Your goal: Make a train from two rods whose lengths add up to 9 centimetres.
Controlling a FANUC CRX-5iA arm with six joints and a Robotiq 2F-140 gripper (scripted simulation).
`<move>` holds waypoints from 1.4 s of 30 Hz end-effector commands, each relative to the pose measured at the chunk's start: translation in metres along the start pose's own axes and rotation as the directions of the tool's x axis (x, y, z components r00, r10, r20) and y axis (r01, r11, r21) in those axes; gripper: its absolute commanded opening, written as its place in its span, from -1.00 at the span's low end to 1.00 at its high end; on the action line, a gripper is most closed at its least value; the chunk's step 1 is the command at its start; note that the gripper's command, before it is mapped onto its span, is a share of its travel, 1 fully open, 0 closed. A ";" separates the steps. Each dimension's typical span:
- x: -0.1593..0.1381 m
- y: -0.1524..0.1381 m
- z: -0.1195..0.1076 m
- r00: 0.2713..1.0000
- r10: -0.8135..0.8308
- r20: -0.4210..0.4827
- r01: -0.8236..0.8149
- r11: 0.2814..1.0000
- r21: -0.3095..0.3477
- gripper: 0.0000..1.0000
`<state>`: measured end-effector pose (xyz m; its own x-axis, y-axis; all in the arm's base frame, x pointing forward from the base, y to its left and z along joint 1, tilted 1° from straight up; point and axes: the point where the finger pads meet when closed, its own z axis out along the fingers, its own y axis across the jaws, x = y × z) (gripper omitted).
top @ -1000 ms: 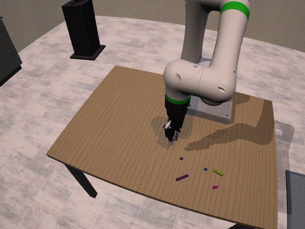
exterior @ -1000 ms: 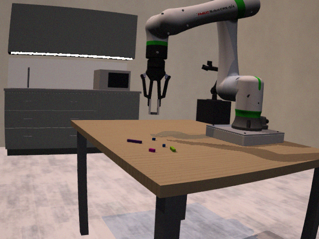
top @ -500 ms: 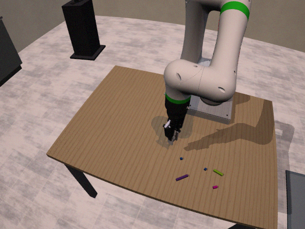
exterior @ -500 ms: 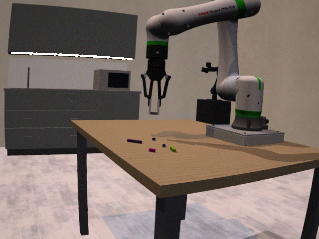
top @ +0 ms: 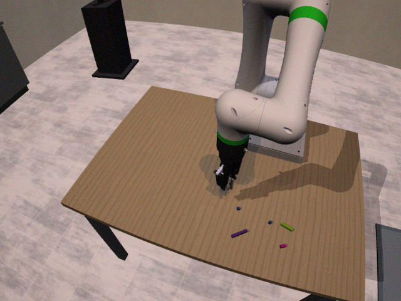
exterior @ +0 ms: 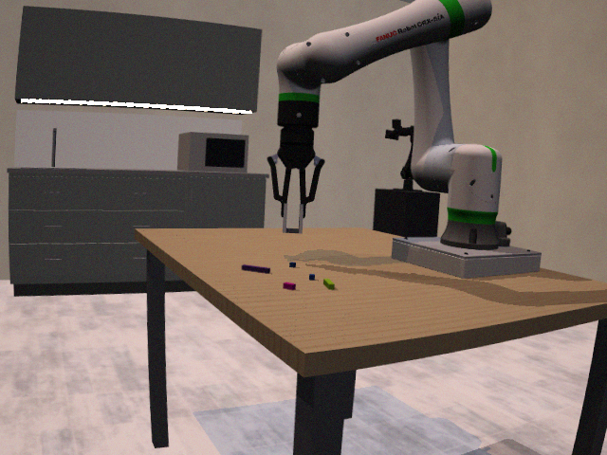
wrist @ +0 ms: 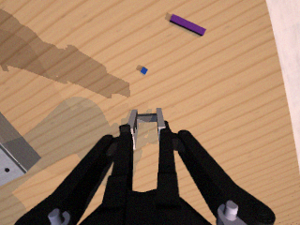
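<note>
My gripper (top: 224, 190) points straight down, close over the wooden table and left of the loose rods. It is shut on a short grey rod (wrist: 147, 116), held crosswise between the fingertips; the rod also shows in the exterior view (exterior: 292, 228). A purple rod (top: 239, 233) lies flat towards the table's front edge and also shows in the wrist view (wrist: 187, 24). A blue cube (top: 239, 208) lies between the gripper and the purple rod, apart from both.
A second blue cube (top: 269, 222), a lime rod (top: 287, 226) and a magenta rod (top: 282, 246) lie apart to the right of the purple rod. The robot's base plate (top: 278, 147) stands at the back of the table.
</note>
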<state>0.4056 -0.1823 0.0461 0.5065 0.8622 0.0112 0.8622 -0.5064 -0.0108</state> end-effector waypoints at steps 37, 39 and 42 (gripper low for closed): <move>0.000 0.000 0.054 1.000 0.000 0.000 0.000 1.000 -0.001 -0.68; 0.000 0.000 0.054 1.000 0.000 0.000 0.000 1.000 -0.001 -0.68; 0.000 0.000 0.054 1.000 0.000 0.000 0.000 1.000 -0.001 -0.68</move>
<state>0.4058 -0.1814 -0.0081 0.5064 0.8622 0.0110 0.8623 -0.5063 -0.0104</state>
